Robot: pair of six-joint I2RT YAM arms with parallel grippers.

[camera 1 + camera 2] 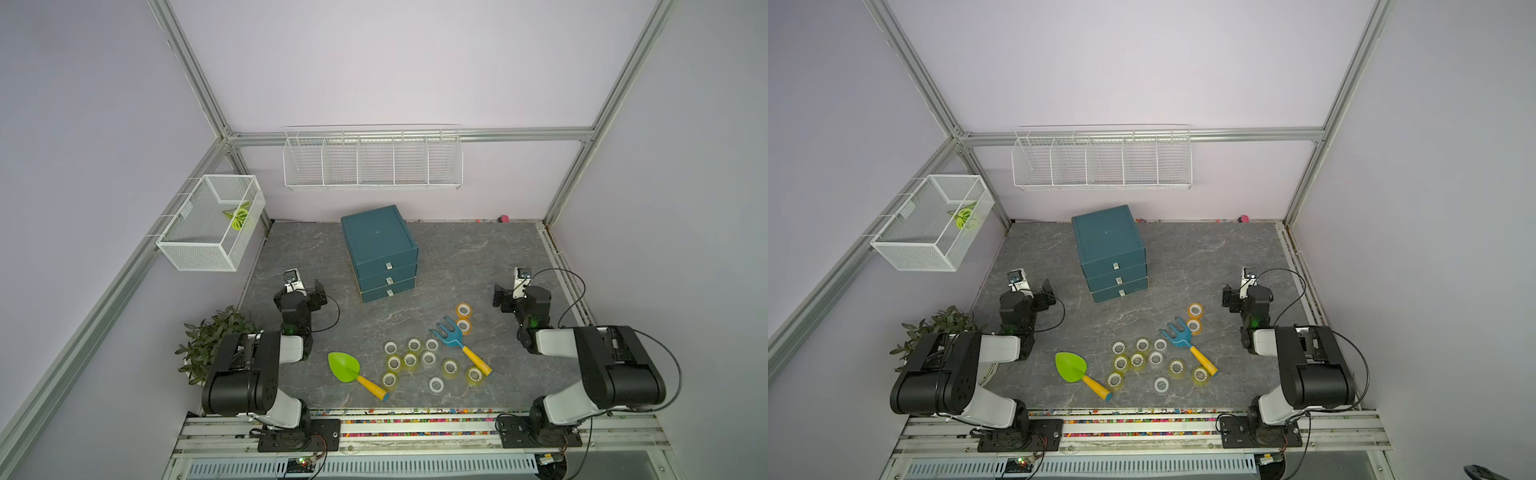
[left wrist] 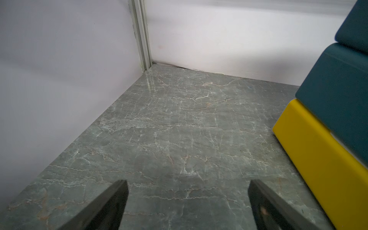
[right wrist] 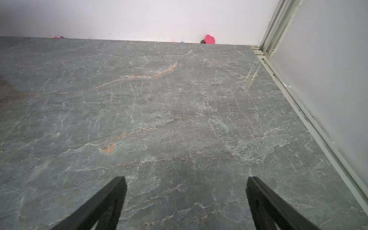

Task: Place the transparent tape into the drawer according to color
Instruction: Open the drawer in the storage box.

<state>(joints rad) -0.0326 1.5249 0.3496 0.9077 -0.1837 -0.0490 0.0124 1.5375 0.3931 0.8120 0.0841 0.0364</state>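
Nothing is sorted yet as I take the controls. The left tool and right tool both gape wide, empty, over bare counter. The tape rolls lie loose at six o'clock from the drawer chest, with two orange ones at five o'clock beside the rake. All three drawers look shut, so I judge one needs opening first. The handle tags are too small to read, and neither wrist view shows any tape.

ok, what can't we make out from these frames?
- Drawer insides: all three drawers of the cabinet are shut, both top views.
- Tape rolls: outside both wrist views; tints faint in top views.
- Cabinet, left wrist view: cut off by the frame edge.
- Pink object: too small.
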